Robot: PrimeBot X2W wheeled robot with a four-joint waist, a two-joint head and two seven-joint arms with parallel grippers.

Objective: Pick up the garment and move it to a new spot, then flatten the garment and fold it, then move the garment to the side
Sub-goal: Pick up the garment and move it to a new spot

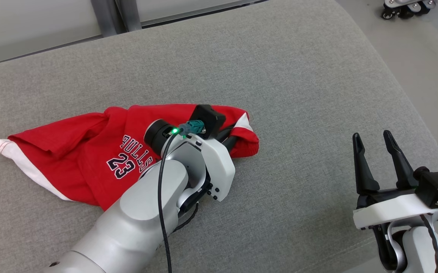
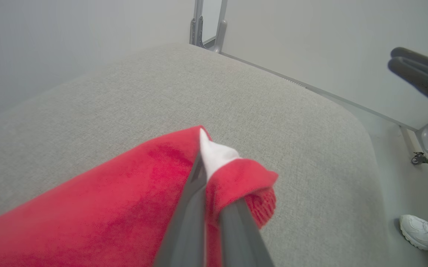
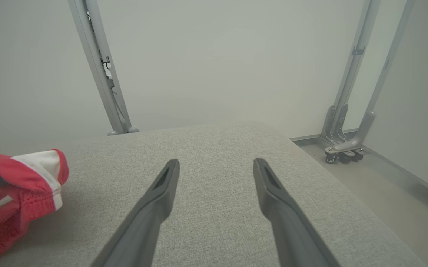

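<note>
The left hand (image 2: 214,189) gripped an edge of the red Bulls jersey (image 1: 78,151); the right hand (image 1: 371,136) hovered open and empty over the grey bench (image 1: 279,76).

Red jersey (image 1: 78,151) with white side trim and dark "BULLS 23" print facing up. Crumpled, not flat. Lies on the grey padded surface (image 1: 298,76), left of centre in head view. White-hemmed corner sticks out far left. Right end is bunched, white-striped, pinched in the left gripper (image 2: 214,178).
</note>
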